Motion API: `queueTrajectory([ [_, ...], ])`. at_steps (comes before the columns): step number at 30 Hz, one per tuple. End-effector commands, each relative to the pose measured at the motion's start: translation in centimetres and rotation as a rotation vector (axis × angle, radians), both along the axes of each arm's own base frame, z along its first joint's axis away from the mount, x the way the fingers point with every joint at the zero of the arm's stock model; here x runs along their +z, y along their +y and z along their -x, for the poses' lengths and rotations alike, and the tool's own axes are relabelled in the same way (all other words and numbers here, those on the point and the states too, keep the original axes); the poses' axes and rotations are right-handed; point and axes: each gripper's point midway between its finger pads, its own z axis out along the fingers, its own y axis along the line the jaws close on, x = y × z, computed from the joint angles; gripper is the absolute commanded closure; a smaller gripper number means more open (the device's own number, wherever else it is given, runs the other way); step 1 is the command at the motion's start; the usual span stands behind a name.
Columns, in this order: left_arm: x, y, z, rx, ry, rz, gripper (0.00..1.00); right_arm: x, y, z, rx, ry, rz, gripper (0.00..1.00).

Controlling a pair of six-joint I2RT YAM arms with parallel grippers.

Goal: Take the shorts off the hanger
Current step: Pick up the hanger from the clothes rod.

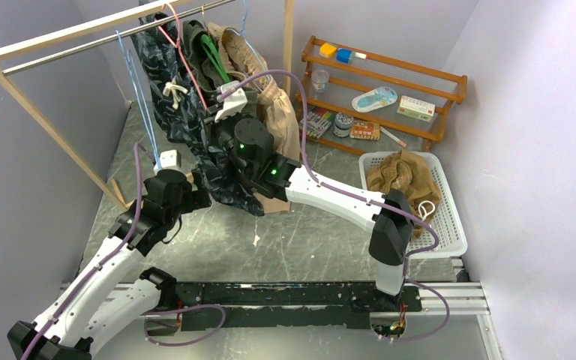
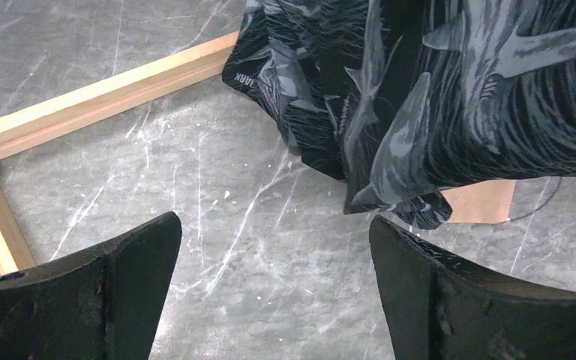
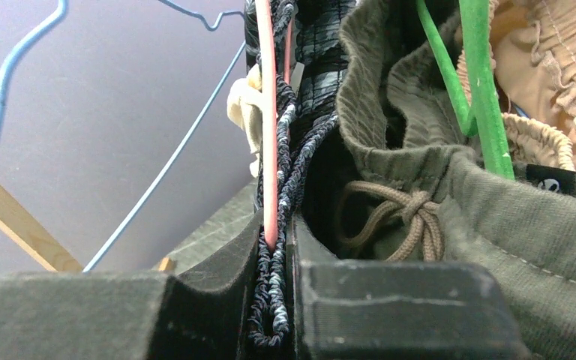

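Dark navy patterned shorts hang from a pink hanger on the rail. My right gripper is shut on their bunched waistband, with the pink hanger wire caught between the jaws too. Right beside them hang olive shorts on a green hanger, then light beige shorts. Tan-brown shorts lie in the white basket. Low over the table my left gripper stands open and holds nothing, just below the navy shorts' leg hem.
An empty blue hanger hangs at the left of the rail. The rack's wooden base lies on the table by my left gripper. A wooden shelf with small items stands at the back right.
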Motion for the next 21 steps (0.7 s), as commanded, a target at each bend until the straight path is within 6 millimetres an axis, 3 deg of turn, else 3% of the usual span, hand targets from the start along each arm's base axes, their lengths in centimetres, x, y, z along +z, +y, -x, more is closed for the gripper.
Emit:
queueTrajectory([
  [1,1.6,0.0,-0.3,-0.001,-0.041,0.013,0.01,6.0,-1.2,1.2,-0.011,-0.106,-0.178,1.00],
  [4,1.6,0.0,-0.3,-0.001,-0.042,0.011,0.00,6.0,-1.5,2.2,0.003,-0.083,-0.151,1.00],
  [10,2.0,0.0,-0.2,-0.006,-0.058,0.021,0.01,5.5,-4.2,4.7,0.054,0.001,-0.116,1.00],
  [15,2.2,-0.4,-0.2,-0.030,-0.068,0.034,0.00,2.3,-5.7,6.8,0.118,0.111,-0.029,1.00],
  [21,2.5,-1.3,0.0,-0.080,-0.071,0.054,0.00,-2.0,-9.1,8.7,0.109,0.230,0.057,1.00],
])
